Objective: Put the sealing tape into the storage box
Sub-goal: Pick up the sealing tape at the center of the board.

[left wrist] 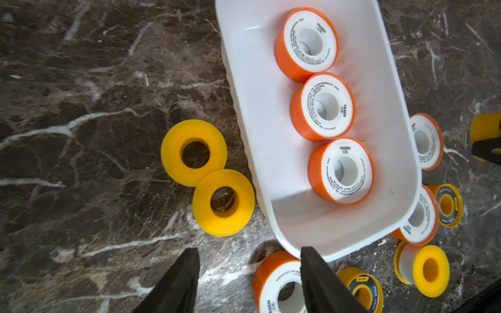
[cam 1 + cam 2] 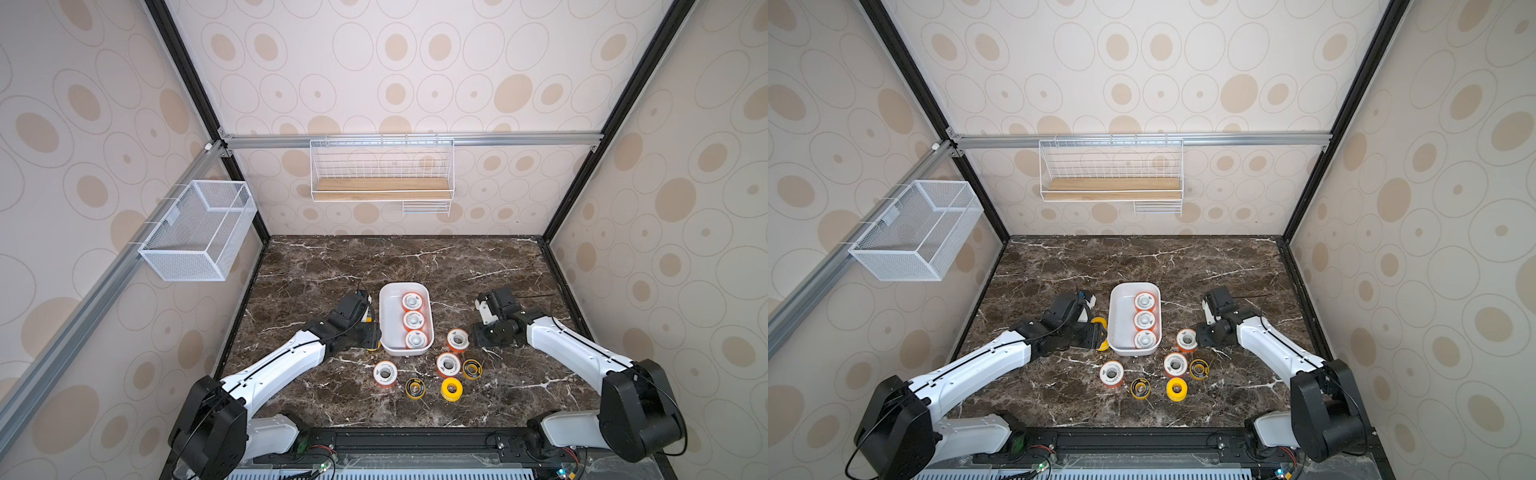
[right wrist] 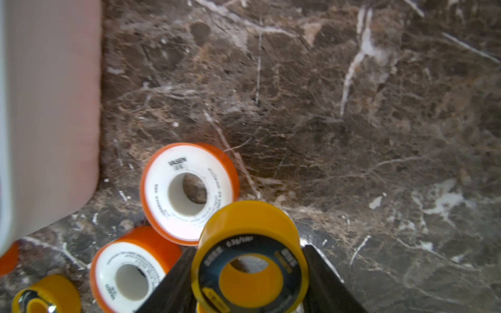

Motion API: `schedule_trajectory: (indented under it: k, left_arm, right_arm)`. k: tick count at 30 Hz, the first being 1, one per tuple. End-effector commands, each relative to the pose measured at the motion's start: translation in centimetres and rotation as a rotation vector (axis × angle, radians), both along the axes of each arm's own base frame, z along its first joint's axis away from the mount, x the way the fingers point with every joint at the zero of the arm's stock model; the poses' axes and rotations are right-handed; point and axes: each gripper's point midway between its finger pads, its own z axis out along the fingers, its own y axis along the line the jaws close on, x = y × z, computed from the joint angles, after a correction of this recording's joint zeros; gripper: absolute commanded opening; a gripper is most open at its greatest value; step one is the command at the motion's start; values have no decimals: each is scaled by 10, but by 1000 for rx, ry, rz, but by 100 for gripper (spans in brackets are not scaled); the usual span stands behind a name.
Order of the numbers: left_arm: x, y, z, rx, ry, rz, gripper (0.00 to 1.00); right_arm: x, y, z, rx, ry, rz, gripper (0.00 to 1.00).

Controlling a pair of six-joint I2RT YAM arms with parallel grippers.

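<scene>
The right tool [image 3: 248, 249] is clamped on a black-ringed yellow spool [image 3: 249, 225] of sealing tape, near the storage box [image 2: 389, 320] on the worktop [image 2: 332, 266]. The left tool [image 1: 249, 252] stands part open and empty on the box's other side, by two plain yellow spools [image 1: 173, 151]. Three orange-rimmed spools [image 2: 406, 320] sit in a row inside the box.

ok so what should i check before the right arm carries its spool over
1. right tool shut on black-faced spool: ok
2. that spool lifted off the table: cannot tell
3. free row in storage box: ok
4. left tool empty, jaws apart: ok
5. left tool clear of the box: not ok, close beside its near corner, may crowd the drop
</scene>
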Motion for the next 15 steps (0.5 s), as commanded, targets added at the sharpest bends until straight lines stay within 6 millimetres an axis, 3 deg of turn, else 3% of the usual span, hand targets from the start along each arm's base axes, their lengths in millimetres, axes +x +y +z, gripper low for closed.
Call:
schedule_trajectory:
  k: [1, 6, 9, 15]
  left_arm:
    - [10, -15, 3, -69, -3, -18, 58]
    - [19, -25, -8, -64, 28, -27, 44]
    - [21, -27, -15, -63, 47, -24, 41]
    - [24, -28, -23, -50, 58, -27, 34]
  right_arm:
    - [7, 29, 29, 139, -52, 104, 58]
    - [20, 62, 55, 206, -100, 210, 58]
    - [27, 86, 65, 235, -116, 272, 58]
    - [42, 130, 71, 241, -110, 378, 58]
